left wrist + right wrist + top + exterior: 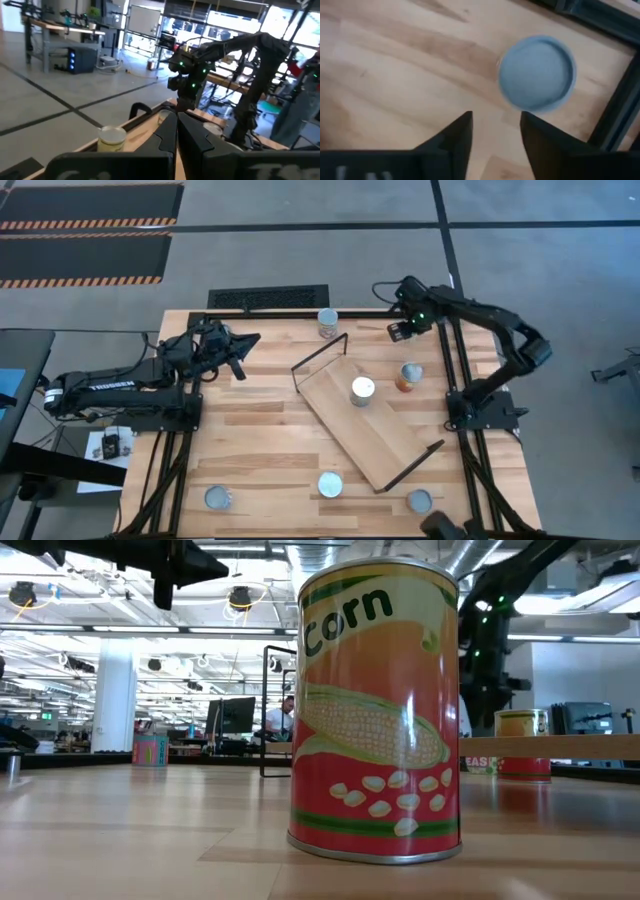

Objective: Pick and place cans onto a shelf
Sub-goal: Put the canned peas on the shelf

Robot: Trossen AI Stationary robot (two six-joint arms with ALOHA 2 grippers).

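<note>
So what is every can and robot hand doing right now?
Shelf: lies slanted on the table, holds one can.
Can on shelf: upright.
Can beside shelf: upright on the table, not yet shelved.
Far can: upright on the table.
Three near cans: upright along the near edge.
Left end effector: shut, empty.
Right end effector: open, empty, behind the can beside shelf.

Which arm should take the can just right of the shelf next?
Right. The right gripper hangs open behind that can, which stands on the table beside the shelf. The left gripper is shut, across the table.
</note>
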